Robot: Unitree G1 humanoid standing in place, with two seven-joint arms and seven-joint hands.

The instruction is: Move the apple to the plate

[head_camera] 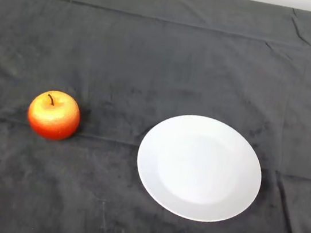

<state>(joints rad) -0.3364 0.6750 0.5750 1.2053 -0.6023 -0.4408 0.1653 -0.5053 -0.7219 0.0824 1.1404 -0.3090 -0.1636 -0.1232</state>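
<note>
Nearest the camera lies the white plate (199, 168), round, shallow and bare, resting flat on the dark cloth (153, 52) that covers the counter, toward the right of the view. Slightly farther back and well apart from it to the left sits the apple (53, 115), red shading to yellow at the crown, upright with its short stem pointing up, directly on the cloth. Creased cloth alone lies between the two. Beyond them the cloth runs wrinkled to the far edge of the counter, where a pale strip shows. No part of the robot's arm or hand appears, so the state of the fingers cannot be told. Assessment: the task has not begun as far as can be seen; the apple is untouched at its place and off the plate. Reaching, grasping, carrying across to the right and setting down on the plate all remain outstanding.
</note>
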